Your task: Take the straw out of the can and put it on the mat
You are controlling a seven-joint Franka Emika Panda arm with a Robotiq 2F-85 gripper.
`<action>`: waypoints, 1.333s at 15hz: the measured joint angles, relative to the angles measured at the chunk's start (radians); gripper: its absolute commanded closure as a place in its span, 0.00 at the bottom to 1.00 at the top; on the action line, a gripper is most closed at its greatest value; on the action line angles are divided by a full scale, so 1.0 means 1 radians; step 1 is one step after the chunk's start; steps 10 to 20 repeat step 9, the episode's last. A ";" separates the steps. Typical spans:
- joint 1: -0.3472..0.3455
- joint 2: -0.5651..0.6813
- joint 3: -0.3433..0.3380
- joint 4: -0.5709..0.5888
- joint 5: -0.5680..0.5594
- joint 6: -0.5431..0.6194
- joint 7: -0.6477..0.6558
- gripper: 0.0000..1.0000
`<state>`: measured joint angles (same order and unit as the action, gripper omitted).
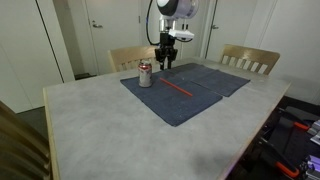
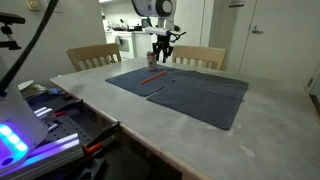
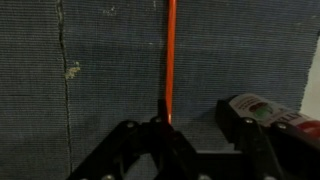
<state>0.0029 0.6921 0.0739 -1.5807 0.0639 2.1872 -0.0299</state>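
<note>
Plainly, the straw is already lying outside the can.

In an exterior view, going left to right: the can (image 1: 145,74) is standing upright at upper centre, on the mat's left end. The gripper (image 1: 166,62) is hanging just right of it and above the cloth. The straw (image 1: 175,86) is lying flat on a mat, slanting from under the gripper toward the lower right. The table (image 1: 90,120) is showing bare in the lower left.

In the wrist view, left to right: a seam (image 3: 62,60) in the mat is running down the left side. The straw (image 3: 169,60) is running straight from the top edge down the middle of the frame. Its lower end is passing between the jaws at bottom centre. The can (image 3: 262,108) is sitting at lower right, just beside the right finger (image 3: 245,130) and apart from the straw.

The jaws are standing wide apart, far wider than the straw, and are gripping nothing.

Key relation: the straw's long axis is pointing directly away from the gripper, with its near end under the gap. The can is crowding one side. My judgement is that the placing is looking done and a straight lift is all that is remaining. A sideways drift toward the can is risking a knock.

Count: one straw, one can, one mat as far as I am making out, and one gripper.
</note>
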 measured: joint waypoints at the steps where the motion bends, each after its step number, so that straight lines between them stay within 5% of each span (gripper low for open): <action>1: 0.001 -0.025 0.002 0.001 0.006 -0.035 0.002 0.08; 3: 0.006 -0.080 0.003 0.003 0.009 -0.104 0.017 0.00; 7: 0.010 -0.148 0.000 0.007 0.009 -0.195 0.057 0.00; 20: 0.011 -0.162 0.000 0.008 0.009 -0.210 0.067 0.00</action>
